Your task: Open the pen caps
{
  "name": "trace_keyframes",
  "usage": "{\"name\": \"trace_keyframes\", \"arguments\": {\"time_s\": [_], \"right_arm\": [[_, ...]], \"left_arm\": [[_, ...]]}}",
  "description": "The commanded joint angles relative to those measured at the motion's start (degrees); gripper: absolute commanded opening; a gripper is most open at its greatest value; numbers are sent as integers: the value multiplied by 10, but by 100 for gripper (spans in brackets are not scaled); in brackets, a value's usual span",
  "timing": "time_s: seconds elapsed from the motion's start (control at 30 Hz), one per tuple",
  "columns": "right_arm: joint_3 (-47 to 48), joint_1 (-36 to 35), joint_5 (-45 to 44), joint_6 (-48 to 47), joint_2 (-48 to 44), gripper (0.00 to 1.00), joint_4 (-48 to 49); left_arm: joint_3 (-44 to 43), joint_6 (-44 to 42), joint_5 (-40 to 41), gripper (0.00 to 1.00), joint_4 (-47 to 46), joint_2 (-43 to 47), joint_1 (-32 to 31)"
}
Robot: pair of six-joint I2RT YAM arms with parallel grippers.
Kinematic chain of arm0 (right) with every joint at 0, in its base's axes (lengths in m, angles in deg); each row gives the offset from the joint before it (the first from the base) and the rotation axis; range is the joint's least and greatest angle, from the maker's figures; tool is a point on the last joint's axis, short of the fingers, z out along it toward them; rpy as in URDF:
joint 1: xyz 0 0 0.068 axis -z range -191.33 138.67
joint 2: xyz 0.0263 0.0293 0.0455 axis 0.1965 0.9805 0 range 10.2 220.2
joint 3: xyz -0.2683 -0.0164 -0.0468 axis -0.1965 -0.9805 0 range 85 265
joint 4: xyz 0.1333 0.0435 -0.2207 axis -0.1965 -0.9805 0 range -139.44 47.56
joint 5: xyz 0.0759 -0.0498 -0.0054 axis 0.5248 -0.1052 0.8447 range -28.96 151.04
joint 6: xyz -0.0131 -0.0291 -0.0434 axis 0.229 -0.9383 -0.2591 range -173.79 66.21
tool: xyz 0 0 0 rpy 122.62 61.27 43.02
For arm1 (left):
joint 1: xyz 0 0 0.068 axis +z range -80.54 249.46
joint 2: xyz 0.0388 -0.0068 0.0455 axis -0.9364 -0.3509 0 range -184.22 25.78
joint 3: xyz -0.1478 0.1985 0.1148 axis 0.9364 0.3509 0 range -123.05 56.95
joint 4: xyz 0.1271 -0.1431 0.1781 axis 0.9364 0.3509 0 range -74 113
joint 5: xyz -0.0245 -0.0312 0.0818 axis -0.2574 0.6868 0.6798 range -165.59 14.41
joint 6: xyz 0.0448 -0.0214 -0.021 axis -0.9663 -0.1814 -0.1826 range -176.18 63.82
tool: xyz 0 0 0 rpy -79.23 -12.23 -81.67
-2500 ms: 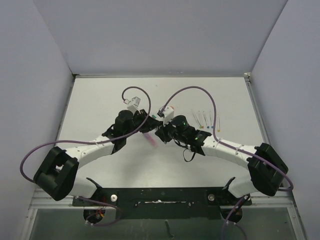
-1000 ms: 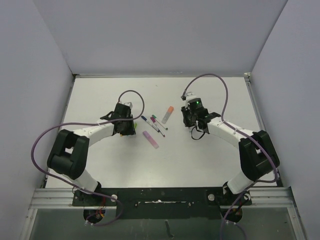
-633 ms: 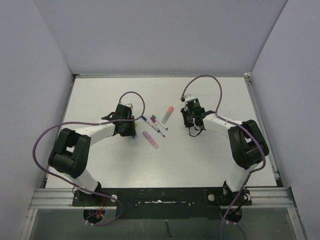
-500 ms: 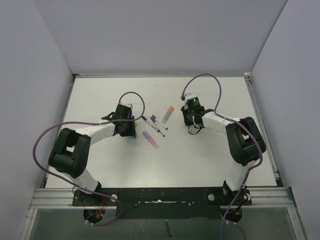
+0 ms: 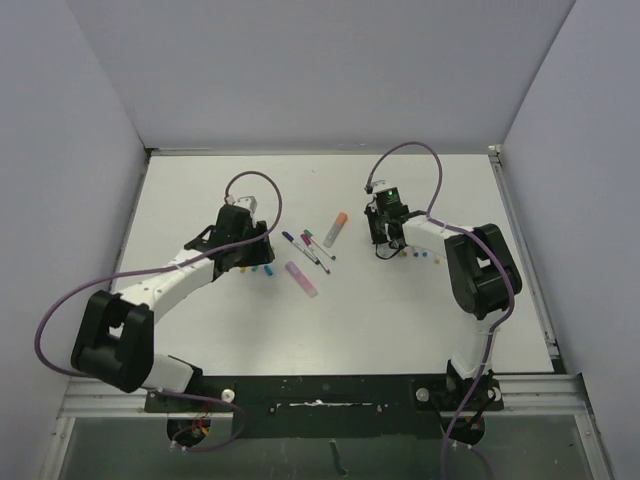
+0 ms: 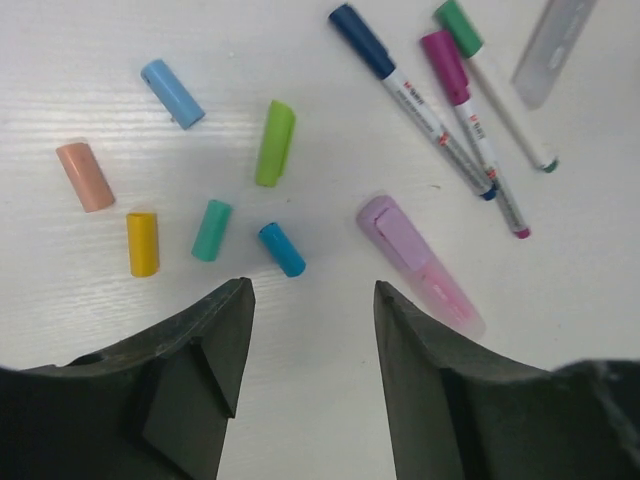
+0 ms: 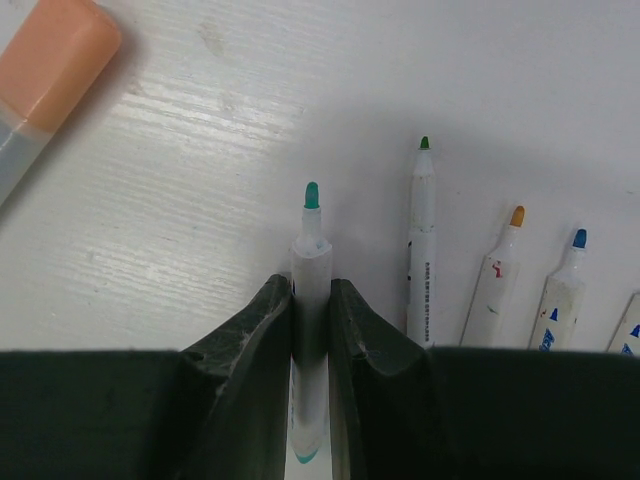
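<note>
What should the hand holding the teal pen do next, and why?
Probably the right gripper should open and leave the teal-tipped pen on the table. Its tip is already bare, and it is lined up beside the green-tipped pen, orange-tipped pen and blue-tipped pen, also uncapped. Three capped pens wait near the open left gripper.

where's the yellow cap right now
In the left wrist view the yellow cap lies at lower left, between the orange cap and the teal cap.
</note>
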Motion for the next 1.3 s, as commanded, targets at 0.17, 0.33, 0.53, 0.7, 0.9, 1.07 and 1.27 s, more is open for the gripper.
{"name": "trace_keyframes", "arguments": {"time_s": [0.17, 0.33, 0.53, 0.7, 0.9, 1.07, 1.27], "right_arm": [[26, 10, -22, -5, 6, 39, 4], [31, 9, -15, -5, -9, 45, 9], [50, -11, -2, -4, -39, 54, 7], [88, -38, 4, 40, -43, 60, -26], [150, -61, 8, 157, -11, 63, -95], [179, -64, 28, 215, 23, 64, -111], [204, -77, 36, 239, 61, 64, -121]], "left_arm": [[42, 28, 10, 62, -60, 169, -1], [85, 40, 15, 70, -89, 241, 0], [107, 51, 20, 93, -101, 297, 1], [110, 55, 14, 98, -101, 315, 0], [117, 62, 8, 98, -101, 333, 0], [122, 62, 12, 98, -100, 344, 1], [129, 63, 12, 98, -102, 348, 2]]}}
